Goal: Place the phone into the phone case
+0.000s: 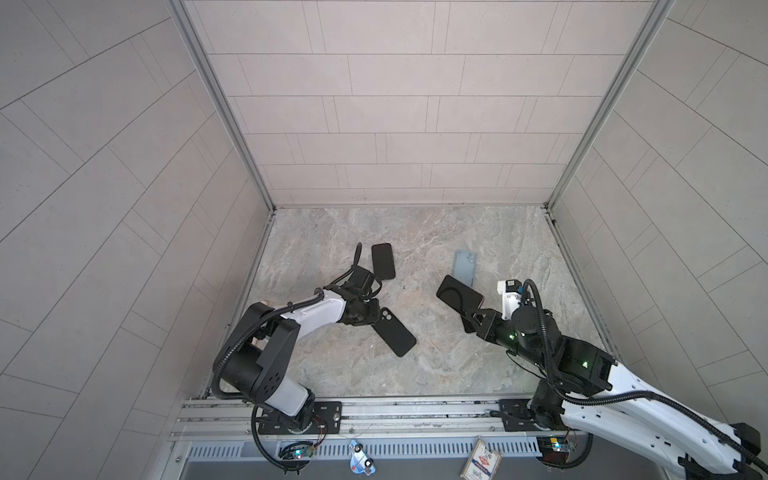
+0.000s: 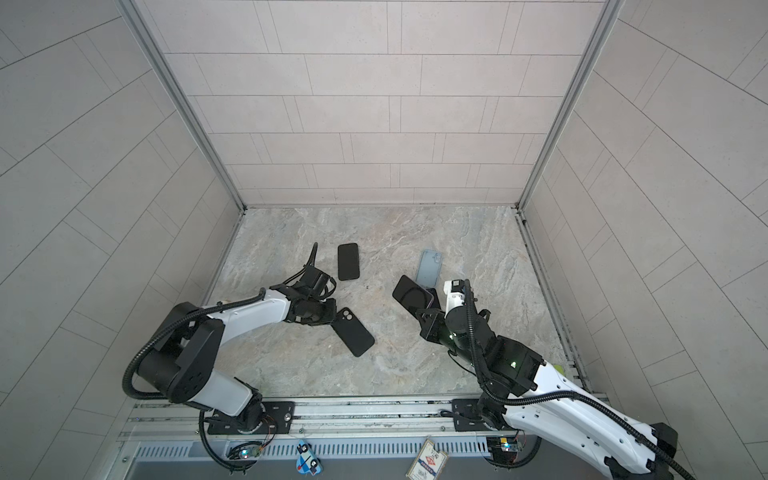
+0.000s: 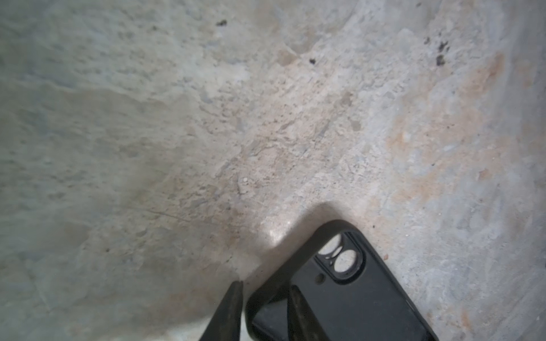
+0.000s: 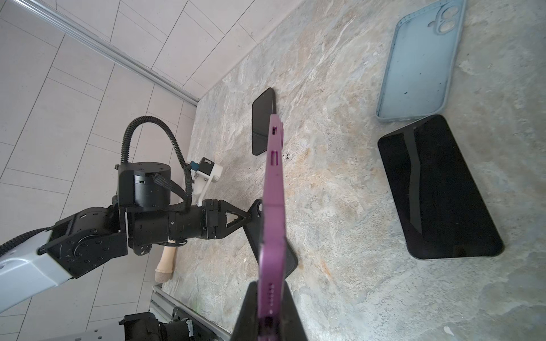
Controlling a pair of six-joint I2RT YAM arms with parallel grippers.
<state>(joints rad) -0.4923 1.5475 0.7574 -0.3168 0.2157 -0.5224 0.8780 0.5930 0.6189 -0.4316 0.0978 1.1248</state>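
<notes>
A purple phone (image 4: pixel 273 206) is held by its end in my shut right gripper (image 4: pixel 270 285). In both top views the phone (image 1: pixel 459 296) hangs above the table, dark screen up, right of centre. A black phone case (image 1: pixel 395 332) with a camera cutout lies open side up at centre left. My left gripper (image 3: pixel 266 286) straddles the case's (image 3: pixel 354 295) corner wall. One finger (image 3: pixel 298 307) is inside it. The other finger (image 3: pixel 233 298) is outside, a narrow gap off the rim.
A light blue case (image 4: pixel 422 65) lies beyond the held phone. A dark-screened phone (image 4: pixel 437 189) lies flat on the table beside that case. Another black phone (image 1: pixel 382 261) lies slightly left of centre. Tiled walls close three sides and a metal rail (image 1: pixel 415 411) runs along the front.
</notes>
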